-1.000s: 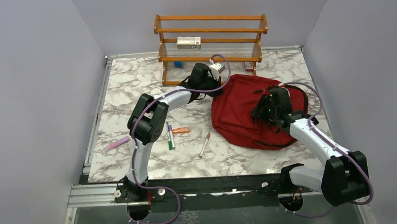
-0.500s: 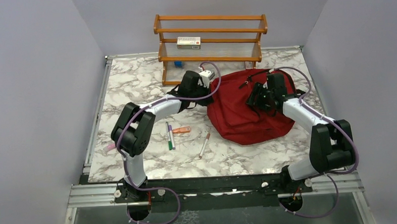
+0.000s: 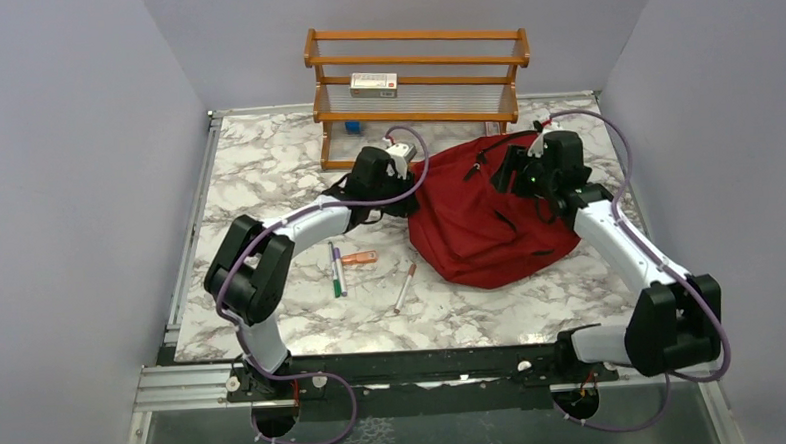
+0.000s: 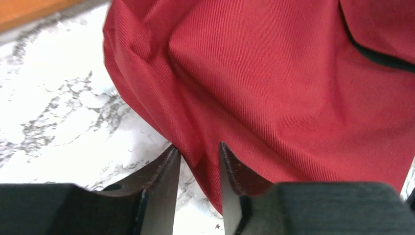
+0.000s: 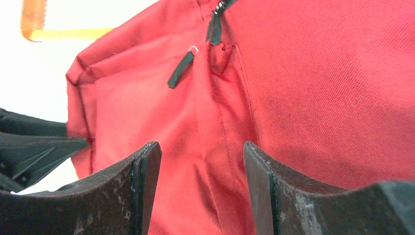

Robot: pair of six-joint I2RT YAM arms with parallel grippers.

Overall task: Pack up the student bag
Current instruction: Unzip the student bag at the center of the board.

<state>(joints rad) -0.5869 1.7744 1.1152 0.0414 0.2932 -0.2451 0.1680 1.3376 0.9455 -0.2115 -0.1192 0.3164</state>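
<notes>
Both claws (image 4: pixel 197 149) (image 5: pixel 201 149) ajar astride student bag (image 3: pixel 479 228)

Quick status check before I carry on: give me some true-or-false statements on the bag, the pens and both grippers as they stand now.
1. The bag lies on the table, to the right of the pens. True.
2. The left gripper has the bag's edge between its fingers. True.
3. The right gripper is clamped on a zipper pull. False: its jaws stand wide apart, and the zipper pull hangs beyond them.
4. The pens are inside the bag. False: they lie loose on the table.
5. A white box sits on the shelf. True.
</notes>
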